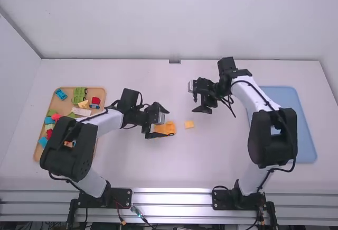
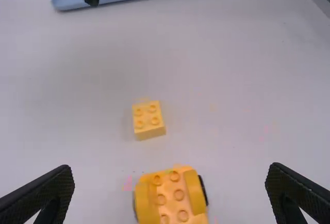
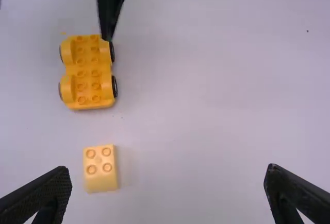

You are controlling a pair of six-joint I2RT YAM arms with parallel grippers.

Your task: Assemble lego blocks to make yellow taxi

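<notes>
Left of the table's middle, my left gripper (image 1: pixel 157 121) is over the orange wheeled car base (image 1: pixel 168 128); beside the base lies a small yellow block (image 1: pixel 189 125). My right gripper (image 1: pixel 203 103) hovers beyond and to the right of that block. In the left wrist view my left gripper (image 2: pixel 170 183) is open, the studded car base (image 2: pixel 172 198) between its fingers and the yellow block (image 2: pixel 148 120) farther off. The right wrist view has my right gripper (image 3: pixel 167 183) open and holding nothing, with the 2x2 yellow block (image 3: pixel 100 168) and the car base (image 3: pixel 88 72) on the table.
At the far left stands an orange-brown tray (image 1: pixel 100 93) of assorted coloured blocks, partly under the left arm. A blue tray (image 1: pixel 307 135) lies at the right, partly behind the right arm. A wall borders the table's far edge.
</notes>
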